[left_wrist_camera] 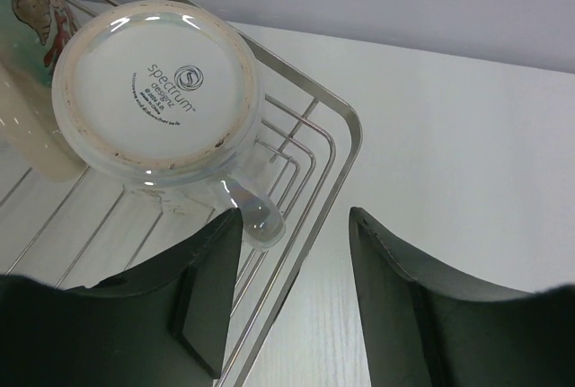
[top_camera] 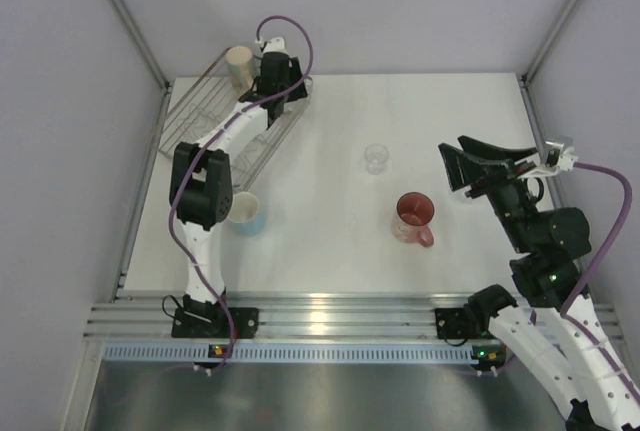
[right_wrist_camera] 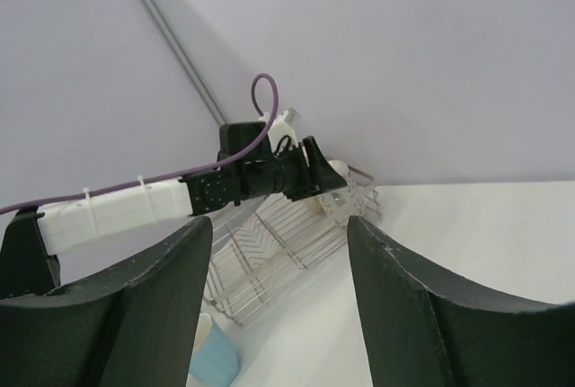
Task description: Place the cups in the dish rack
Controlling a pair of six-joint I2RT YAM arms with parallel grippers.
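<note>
The dish rack point(top_camera: 180, 126), far left on the table point(top_camera: 330, 221), holds a cream mug point(top_camera: 238, 66) and an upturned white mug point(left_wrist_camera: 157, 82); the pink-red mug point(top_camera: 413, 218), light blue cup point(top_camera: 250, 216) and clear glass point(top_camera: 376, 158) stand outside it. My left gripper point(left_wrist_camera: 294, 225), over the rack's corner, and my raised right gripper point(right_wrist_camera: 278, 225) both gape empty. I think pulling the left back carelessly could snag the white mug's handle and tip it.

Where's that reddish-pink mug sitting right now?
In the overhead view, the pink-red mug stands upright on the table, right of centre, with the small clear glass just beyond it on the far side.
</note>
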